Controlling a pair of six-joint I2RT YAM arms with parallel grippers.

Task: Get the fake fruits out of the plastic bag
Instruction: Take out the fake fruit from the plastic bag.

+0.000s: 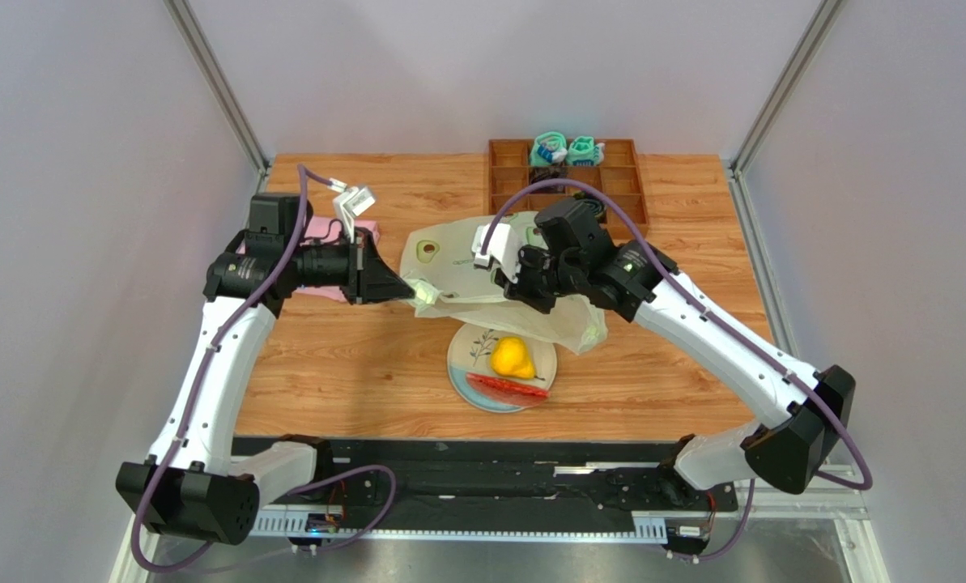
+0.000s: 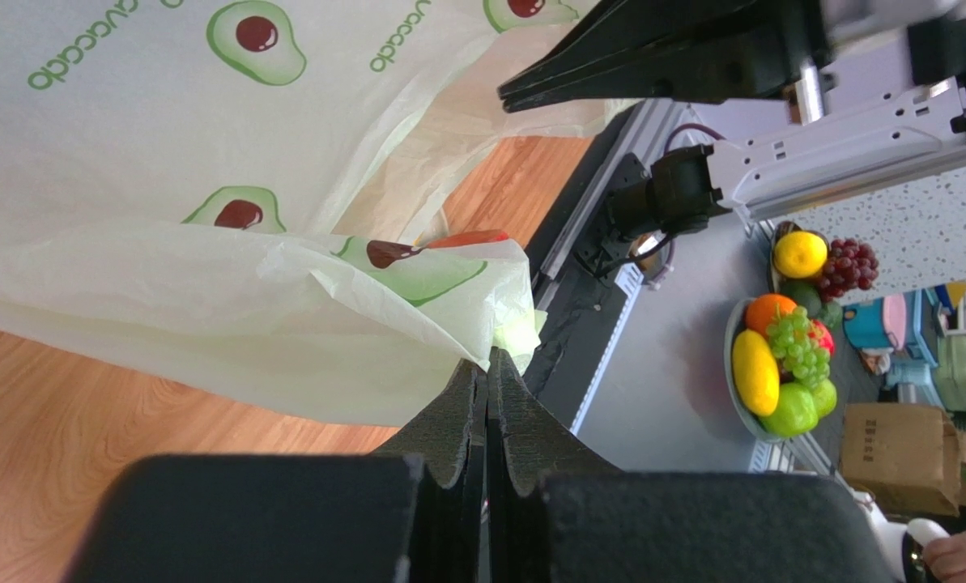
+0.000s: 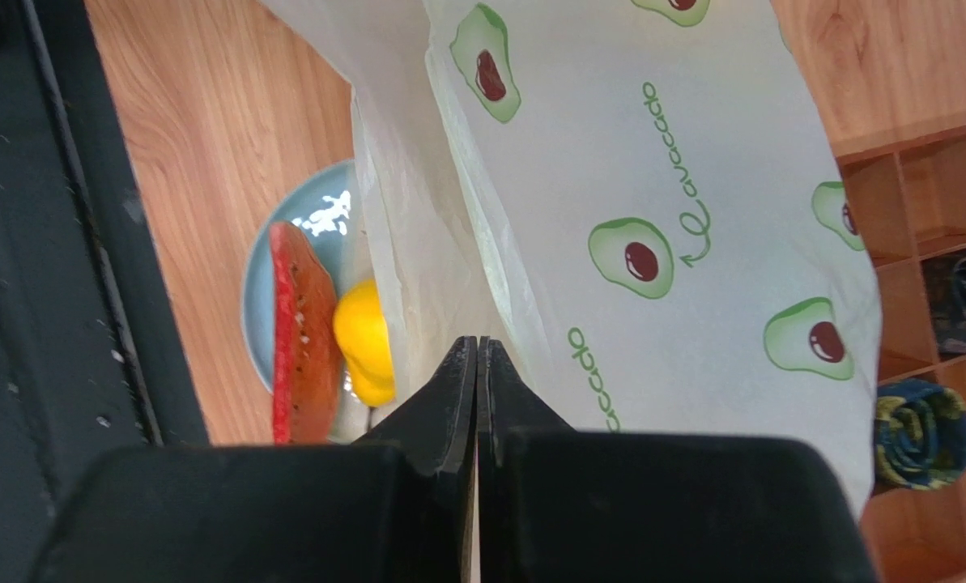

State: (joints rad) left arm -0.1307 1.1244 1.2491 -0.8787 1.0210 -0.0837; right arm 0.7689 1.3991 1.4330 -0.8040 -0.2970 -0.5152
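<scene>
Tabletop (image 1: 329, 352), near edge: pear (image 1: 512, 356) and red slice (image 1: 508, 389) on plate (image 1: 461, 364); right pincer (image 3: 477, 352) empty, left pincer clenches plastic bag (image 1: 451, 249), contents hidden

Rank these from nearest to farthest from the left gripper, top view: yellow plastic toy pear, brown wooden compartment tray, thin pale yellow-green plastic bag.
1. thin pale yellow-green plastic bag, held by the left gripper.
2. yellow plastic toy pear, on the pale blue plate.
3. brown wooden compartment tray, at the far edge.

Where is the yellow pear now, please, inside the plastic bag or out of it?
Out: the yellow pear lies bare on the blue plate beside the red slice; the plastic bag covers only the plate's far rim.
</scene>
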